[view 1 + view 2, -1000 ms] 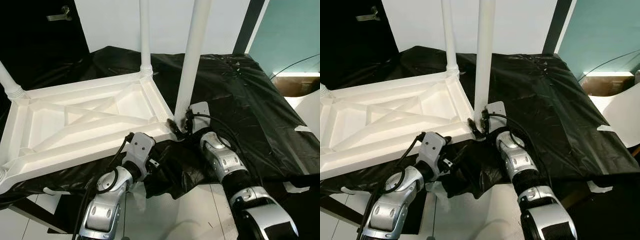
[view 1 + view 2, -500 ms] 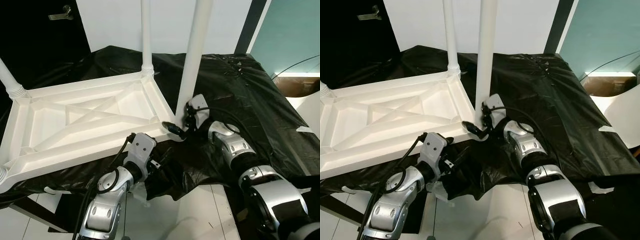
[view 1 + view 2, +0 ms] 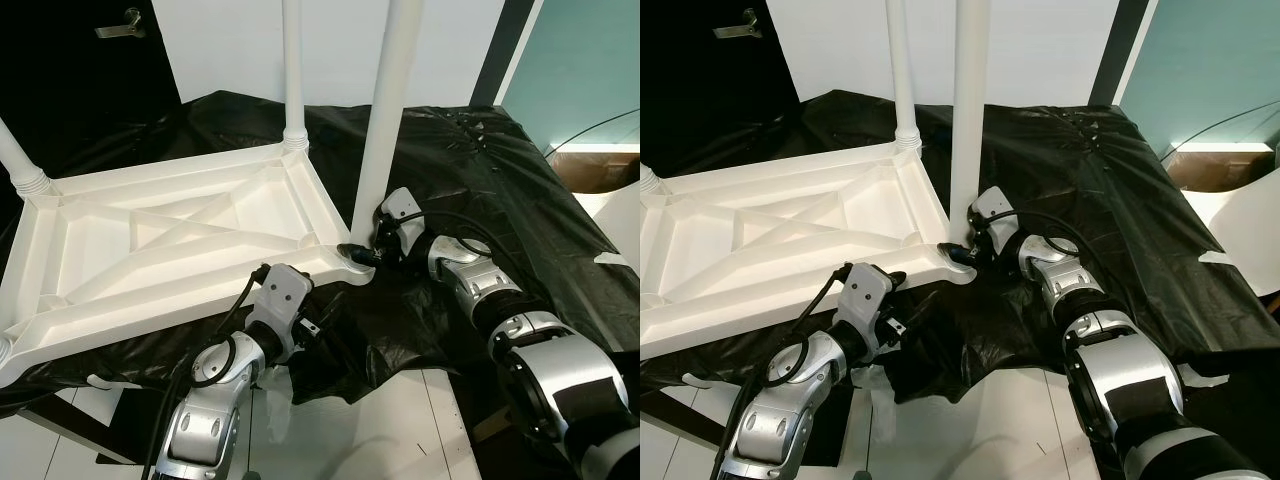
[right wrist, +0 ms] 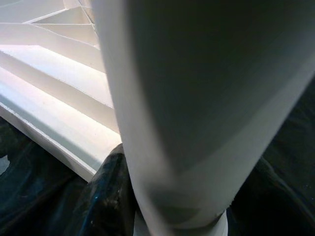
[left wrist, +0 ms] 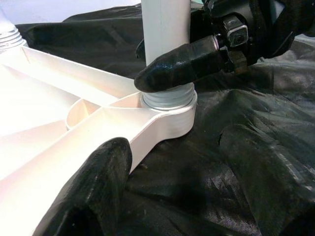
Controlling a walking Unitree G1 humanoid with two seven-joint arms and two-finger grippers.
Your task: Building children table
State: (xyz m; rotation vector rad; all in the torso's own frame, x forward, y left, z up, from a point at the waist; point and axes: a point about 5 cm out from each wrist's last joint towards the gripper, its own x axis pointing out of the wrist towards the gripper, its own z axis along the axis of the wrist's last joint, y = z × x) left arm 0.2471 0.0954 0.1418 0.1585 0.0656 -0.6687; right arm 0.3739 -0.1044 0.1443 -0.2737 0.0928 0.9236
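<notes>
The white children's table top [image 3: 150, 250] lies upside down on a surface covered with a black sheet [image 3: 480, 180]. An upright white leg [image 3: 385, 120] stands in its near right corner socket, with a threaded collar [image 5: 167, 98] at the base. My right gripper [image 3: 362, 252] is shut on that leg just above the collar; one of its fingers [image 5: 182, 61] crosses the front of the leg. My left gripper [image 5: 179, 187] is open, low at the front edge of the top near the same corner, one finger [image 5: 98, 187] against the white rim. Two more legs [image 3: 292, 70] [image 3: 20, 165] stand at other corners.
The black sheet hangs in folds over the front edge, above the white floor [image 3: 400, 420]. A black door with a handle [image 3: 115, 25] is at the back left. A cardboard box [image 3: 600, 170] sits off the right side by a teal wall.
My right forearm has swung out to the right and its gripper has turned round the base of the leg, staying on it. The left arm has barely moved.
</notes>
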